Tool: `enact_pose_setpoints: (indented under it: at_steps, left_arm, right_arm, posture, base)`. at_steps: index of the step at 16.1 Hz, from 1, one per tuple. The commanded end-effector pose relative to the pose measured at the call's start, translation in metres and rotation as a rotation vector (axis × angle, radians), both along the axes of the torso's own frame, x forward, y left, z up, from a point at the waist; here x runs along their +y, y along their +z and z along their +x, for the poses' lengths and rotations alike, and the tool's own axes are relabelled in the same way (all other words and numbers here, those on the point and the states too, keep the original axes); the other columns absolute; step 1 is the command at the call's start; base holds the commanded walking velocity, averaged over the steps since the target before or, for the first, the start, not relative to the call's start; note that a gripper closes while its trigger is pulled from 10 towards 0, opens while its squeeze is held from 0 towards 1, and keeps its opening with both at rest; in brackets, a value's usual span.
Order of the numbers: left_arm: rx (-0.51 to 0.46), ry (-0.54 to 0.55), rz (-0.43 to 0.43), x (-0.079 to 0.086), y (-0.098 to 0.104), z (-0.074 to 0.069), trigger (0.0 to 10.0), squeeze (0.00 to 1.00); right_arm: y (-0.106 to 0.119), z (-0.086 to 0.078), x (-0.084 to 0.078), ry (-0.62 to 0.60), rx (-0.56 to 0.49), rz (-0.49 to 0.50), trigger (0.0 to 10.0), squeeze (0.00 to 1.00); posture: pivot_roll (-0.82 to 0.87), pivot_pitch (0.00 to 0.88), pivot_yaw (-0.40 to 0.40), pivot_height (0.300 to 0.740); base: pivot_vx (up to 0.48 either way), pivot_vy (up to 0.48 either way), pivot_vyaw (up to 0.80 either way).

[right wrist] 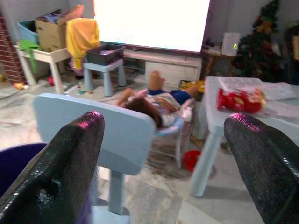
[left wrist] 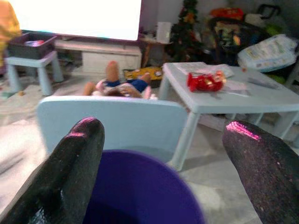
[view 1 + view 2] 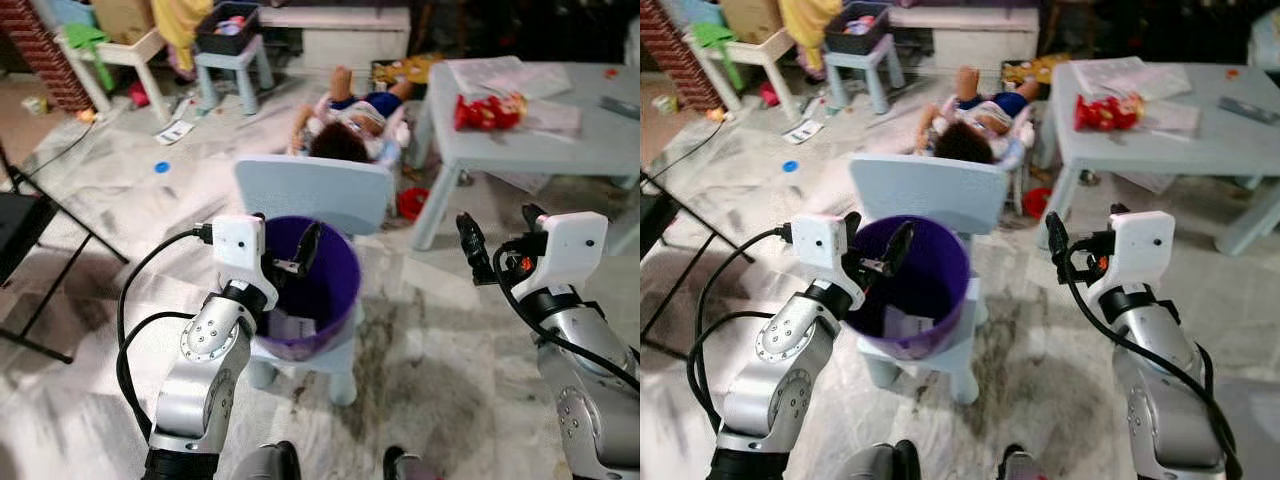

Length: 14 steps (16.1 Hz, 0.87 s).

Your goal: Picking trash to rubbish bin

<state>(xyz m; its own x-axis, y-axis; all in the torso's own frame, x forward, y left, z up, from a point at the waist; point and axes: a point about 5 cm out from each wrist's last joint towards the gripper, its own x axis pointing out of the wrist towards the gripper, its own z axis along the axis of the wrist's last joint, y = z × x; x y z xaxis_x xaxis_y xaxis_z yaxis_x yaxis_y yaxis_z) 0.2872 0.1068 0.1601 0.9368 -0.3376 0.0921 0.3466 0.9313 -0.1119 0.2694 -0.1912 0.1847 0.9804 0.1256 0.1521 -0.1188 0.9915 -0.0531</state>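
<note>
No text, label or number can be read anywhere

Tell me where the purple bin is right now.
In the left eye view the purple bin sits on the seat of the pale blue chair, straight ahead, with the left gripper open over its near-left rim.

Bin [image 3: 330,275] on chair [image 3: 312,195], person [image 3: 345,125] lying behind chair, table [image 3: 560,140] to the right, packet [image 3: 488,110] on table

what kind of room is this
Probably a home living room used as a play area: a bright screen on a low stand, a child-size table and chair, and a person lying in a low reclined seat.
</note>
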Motion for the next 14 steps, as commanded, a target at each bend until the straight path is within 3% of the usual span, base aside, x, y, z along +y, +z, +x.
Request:
enact_pose_setpoints:
  at_steps: [1,8,14]
  left_arm:
    - [0.020,0.013,0.014,0.0020,-0.0048,-0.0006,10.0,0.00]
    - [0.022,0.015,0.010,0.0006,-0.0056,0.0000,10.0,0.00]
    - [0.027,0.014,0.006,-0.0005,-0.0060,0.0011,10.0,0.00]
  right_arm:
    - [0.0059,-0.0025,0.0012,0.006,-0.020,0.002,10.0,0.00]
    - [0.0062,-0.0012,0.0018,0.011,-0.021,0.002,10.0,0.00]
    - [0.0076,-0.0001,0.0026,0.015,-0.025,0.000,10.0,0.00]
  posture:
    - [-0.05,0.184,0.030,0.740]
    - [-0.05,0.182,0.026,0.740]
    - [-0.06,0.178,0.023,0.740]
  base:
    - [0.000,0.334,0.00]
    - [0.000,0.258,0.00]
    - [0.000,0.461,0.00]
